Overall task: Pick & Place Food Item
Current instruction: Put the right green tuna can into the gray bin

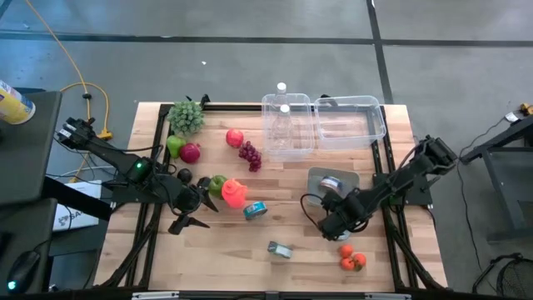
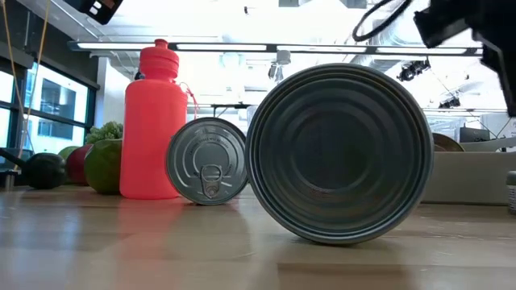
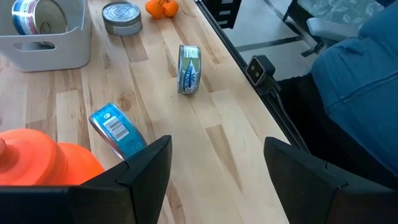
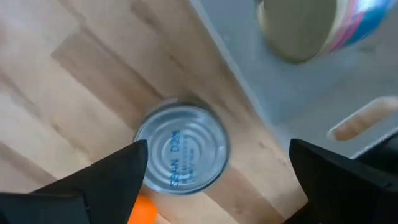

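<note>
The right gripper (image 1: 334, 223) hangs low over the wooden table (image 1: 291, 267), just beside the near edge of the grey plastic bin (image 1: 354, 178), its two dark fingers spread wide with nothing between them. Directly below it, in the right wrist view, a flat round silver can (image 4: 181, 149) stands upright on the boards, blue print on its lid, apart from both fingers (image 4: 112, 171) and just outside the bin's wall. A second can with a blue-and-red label (image 4: 314, 28) already lies inside the bin.

This silver can looks like the item in hand, though the wrist picture is soft, and the fingers are still well above its rim. To do the grasp well, the gripper should centre on the lid, descend until the pads bracket the can's short side wall, and close squarely across it, since a shallow can offers little height to hold. The bin wall stands close on one side, so the finger nearest it needs room to clear it.

The left gripper (image 1: 190, 210) waits near the orange-red plastic bottle (image 1: 234, 193), jaws apart and empty.
</note>
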